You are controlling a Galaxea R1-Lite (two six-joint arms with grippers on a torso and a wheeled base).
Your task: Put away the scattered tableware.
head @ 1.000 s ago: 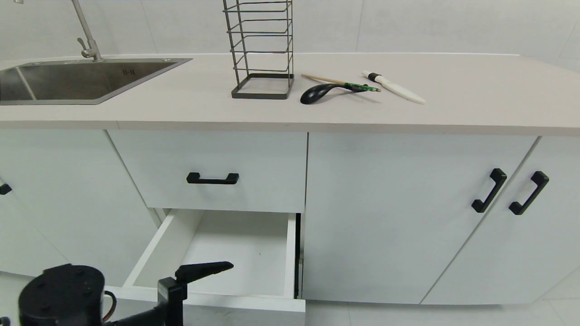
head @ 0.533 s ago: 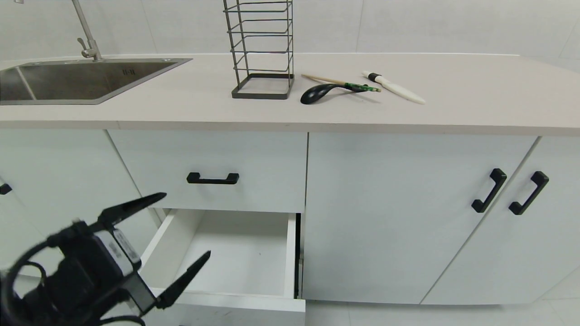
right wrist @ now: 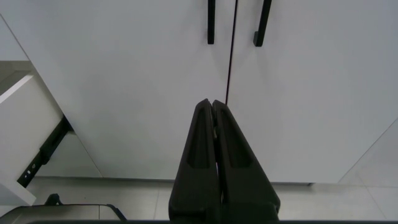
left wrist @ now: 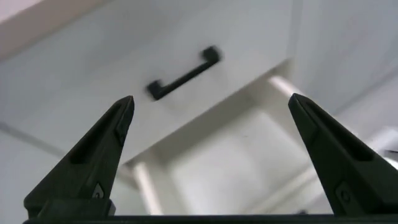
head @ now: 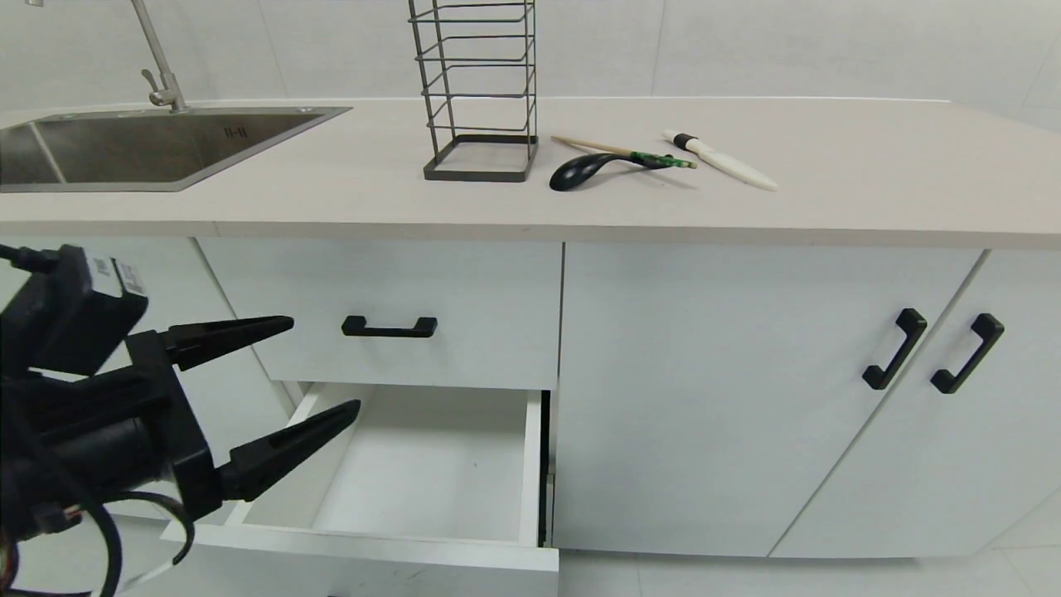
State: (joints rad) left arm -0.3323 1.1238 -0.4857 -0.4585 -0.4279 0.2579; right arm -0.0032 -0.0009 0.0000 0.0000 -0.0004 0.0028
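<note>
1. The spoon (head: 584, 168), chopsticks (head: 623, 150) and knife (head: 723, 161) lie flat on the surface (head: 331, 203), upper middle of the frame.
2. The left gripper (head: 323, 363) is spread wide, lower left by the open drawer (head: 373, 551). The tableware is up and right of it.
3. The right gripper (right wrist: 211, 103) has its fingers pressed together.

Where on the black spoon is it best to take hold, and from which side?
Probably the handle's middle, from above, jaws across it. The black spoon lies with its bowl toward the wire rack; its handle runs right and meets the chopsticks near its end, so grip short of them.
</note>
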